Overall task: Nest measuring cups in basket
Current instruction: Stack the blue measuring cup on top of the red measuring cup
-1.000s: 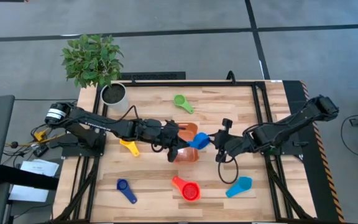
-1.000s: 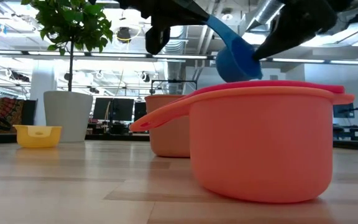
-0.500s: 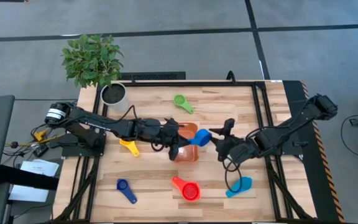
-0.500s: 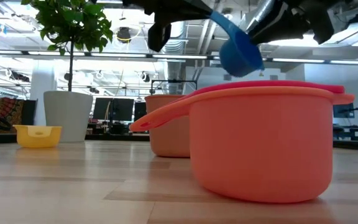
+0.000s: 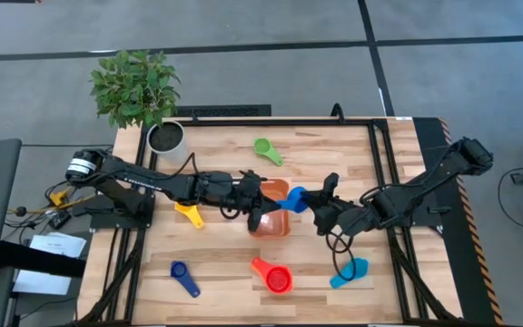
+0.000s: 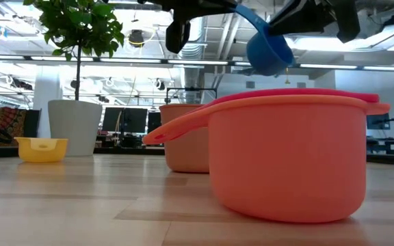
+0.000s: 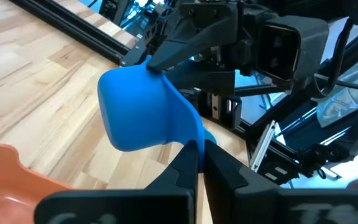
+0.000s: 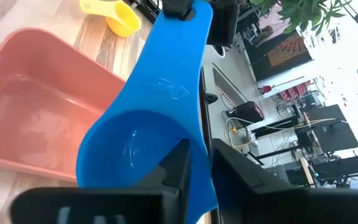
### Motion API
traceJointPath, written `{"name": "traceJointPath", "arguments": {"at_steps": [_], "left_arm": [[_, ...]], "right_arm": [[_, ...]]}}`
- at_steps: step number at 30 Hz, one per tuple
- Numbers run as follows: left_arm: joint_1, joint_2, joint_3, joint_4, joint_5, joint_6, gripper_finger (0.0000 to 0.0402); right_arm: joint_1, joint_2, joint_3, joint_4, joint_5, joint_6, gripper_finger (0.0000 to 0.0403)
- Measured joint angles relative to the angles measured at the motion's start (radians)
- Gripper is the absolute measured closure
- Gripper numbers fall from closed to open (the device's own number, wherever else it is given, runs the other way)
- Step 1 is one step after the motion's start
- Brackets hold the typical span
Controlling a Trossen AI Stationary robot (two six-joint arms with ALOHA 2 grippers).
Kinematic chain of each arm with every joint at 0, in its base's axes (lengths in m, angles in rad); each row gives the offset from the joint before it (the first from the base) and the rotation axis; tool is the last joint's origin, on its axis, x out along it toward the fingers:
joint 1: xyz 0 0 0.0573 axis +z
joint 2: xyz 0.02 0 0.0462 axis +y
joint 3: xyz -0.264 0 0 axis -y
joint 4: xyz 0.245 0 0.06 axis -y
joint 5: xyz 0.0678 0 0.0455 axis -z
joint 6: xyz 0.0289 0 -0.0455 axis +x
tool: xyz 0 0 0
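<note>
A blue measuring cup (image 5: 293,198) hangs over the table's middle between both grippers, above the right end of the orange basket (image 5: 271,222). My left gripper (image 5: 263,202) comes from the left and is shut on its handle. My right gripper (image 5: 319,205) comes from the right and is still a little open around its bowl's wall. In the low view the cup (image 6: 269,51) is clear above everything on the table. My left gripper pinches the free end of the blue cup's flat handle (image 7: 192,138) between its two fingers, coming about level from the table's left, along the handle. The cup is lifted clear, its bowl farther from the fingers than the handle. My right gripper has the bowl's wall (image 8: 199,152) between its fingers, one finger (image 8: 178,163) inside the bowl and one outside. It comes from the table's right, slanting a little down. The bowl's open side faces this gripper.
Loose cups lie around: green (image 5: 266,149) at the far middle, yellow (image 5: 189,214) left of the basket, dark blue (image 5: 185,278), red (image 5: 275,277) and light blue (image 5: 350,271) along the near side. A white plant pot (image 5: 166,136) stands at the far left corner.
My right gripper has rolled about its own line and shifted its place on the cup's bowl, rising a little. The blue cup has risen slightly and tipped, still held by its handle in my left gripper, which has stayed in place.
</note>
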Motion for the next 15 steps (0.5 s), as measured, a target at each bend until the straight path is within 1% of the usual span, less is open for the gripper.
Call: {"name": "traceJointPath", "arguments": {"at_steps": [5, 8, 11, 15], "left_arm": [[0.002, 0.000, -0.001, 0.026, 0.015, -0.004, 0.0401], [0.005, 0.000, -0.001, 0.047, 0.043, -0.006, 0.0401], [0.008, 0.000, -0.001, 0.048, 0.054, -0.007, 0.0401], [0.015, 0.000, -0.001, 0.049, 0.069, -0.007, 0.0401]], "right_arm": [[-0.019, 0.000, 0.000, -0.011, -0.009, -0.003, 0.0354], [-0.031, 0.000, 0.000, -0.012, -0.038, -0.003, 0.0364], [-0.033, 0.000, 0.000, -0.011, -0.053, -0.003, 0.0365], [-0.033, 0.000, 0.000, -0.006, -0.052, 0.001, 0.0355]]}}
